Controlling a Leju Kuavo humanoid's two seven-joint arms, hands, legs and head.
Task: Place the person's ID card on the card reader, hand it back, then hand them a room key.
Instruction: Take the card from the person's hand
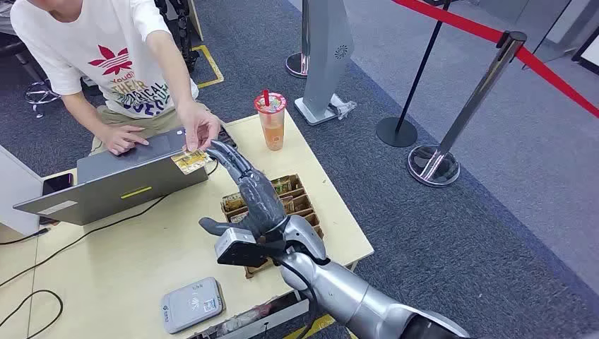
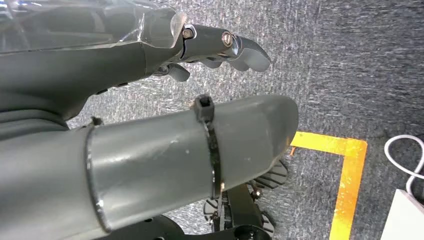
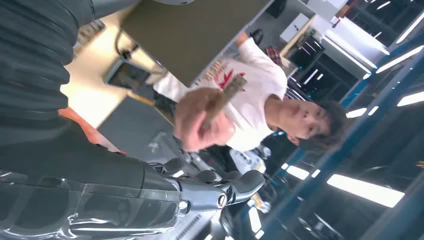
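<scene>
At the fingertips of the right hand (image 1: pixel 256 205), open and empty, a person's hand (image 1: pixel 200 127) offers the thin yellowish ID card (image 1: pixel 191 162); probably light, stiff, slippery, best pinched at its free edge.

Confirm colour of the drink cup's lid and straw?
Red lid and straw on the drink cup, orange liquid inside. Head view shows it best.

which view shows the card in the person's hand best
The head view: the card lies face-up in the person's hand, beside the right hand's fingertips, above the laptop. The right wrist view catches the card edge-on and blurred. The left wrist view looks at floor.
</scene>
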